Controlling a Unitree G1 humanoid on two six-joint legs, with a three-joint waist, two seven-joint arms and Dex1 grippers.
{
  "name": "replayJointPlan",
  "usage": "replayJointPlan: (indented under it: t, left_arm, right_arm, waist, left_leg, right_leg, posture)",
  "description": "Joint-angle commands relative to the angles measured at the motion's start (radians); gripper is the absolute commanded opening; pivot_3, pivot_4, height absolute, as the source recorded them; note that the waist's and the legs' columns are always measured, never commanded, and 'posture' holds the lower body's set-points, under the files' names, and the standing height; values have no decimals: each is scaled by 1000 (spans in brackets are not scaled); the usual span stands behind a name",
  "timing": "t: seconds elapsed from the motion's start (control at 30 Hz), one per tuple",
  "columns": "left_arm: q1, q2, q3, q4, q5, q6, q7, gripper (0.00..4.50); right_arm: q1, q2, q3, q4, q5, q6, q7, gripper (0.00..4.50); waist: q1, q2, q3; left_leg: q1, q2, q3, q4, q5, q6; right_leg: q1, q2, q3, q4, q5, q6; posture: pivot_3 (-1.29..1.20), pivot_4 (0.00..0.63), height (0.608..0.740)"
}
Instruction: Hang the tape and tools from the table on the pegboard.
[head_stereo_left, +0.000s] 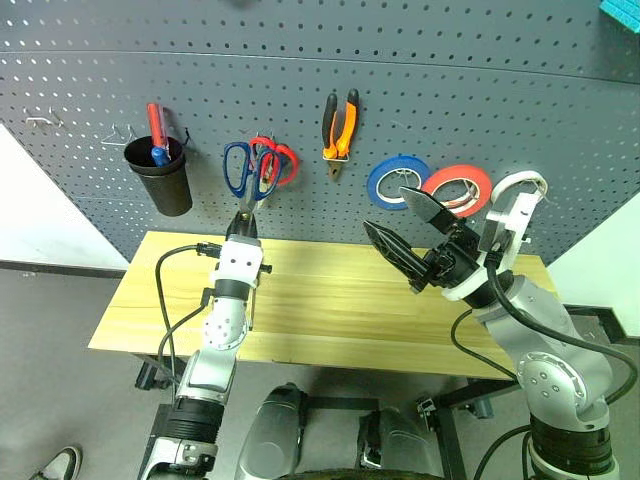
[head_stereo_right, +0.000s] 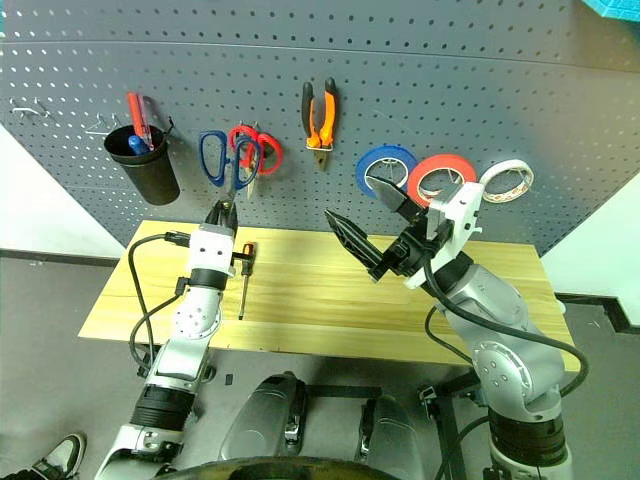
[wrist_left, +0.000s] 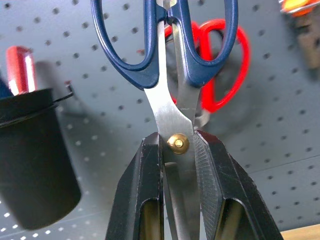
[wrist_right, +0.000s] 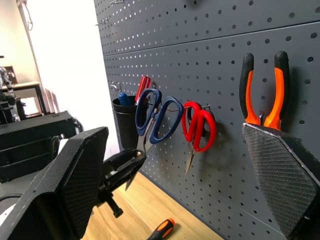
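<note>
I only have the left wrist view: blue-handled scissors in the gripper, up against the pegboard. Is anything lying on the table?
Observer: Yes, the screwdriver lies on the table, toward its left side.
Operator: And the red tape?
Observer: The red tape hangs on the pegboard, between the blue roll and the white roll.
Operator: Is the right gripper free for the screwdriver?
Observer: The right gripper is open and holds nothing, raised above the table.
</note>
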Motion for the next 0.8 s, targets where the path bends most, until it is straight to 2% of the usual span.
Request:
replayJointPlan:
  t: [0.03, 0.57, 0.8]
  left_arm:
    - [-39, 1, 8, 1, -13, -19, 3, 521]
    - [-55, 21, 11, -1, -26, -108, -1, 521]
    - [-76, 16, 4, 26, -35, -89, -14, 521]
  right_arm:
    - [-16, -4, 2, -16, 1, -17, 0, 4500]
    - [2, -8, 10, -13, -19, -18, -2, 4500]
    - [4, -6, 10, -14, -22, -17, -2, 4500]
  waist:
    - [0, 0, 0]
    - [-1, 0, -5]
    - [-1, 0, -8]
  left_leg:
    - [0, 0, 0, 0, 0, 0]
    - [0, -1, 0, 0, 0, 0]
    - [0, -1, 0, 0, 0, 0]
  right_leg:
    - [0, 0, 0, 0, 0, 0]
    - [0, 0, 0, 0, 0, 0]
    - [0, 0, 0, 1, 0, 0]
  posture:
    - [258, 61, 657]
    - [256, 61, 657]
    - [255, 61, 657]
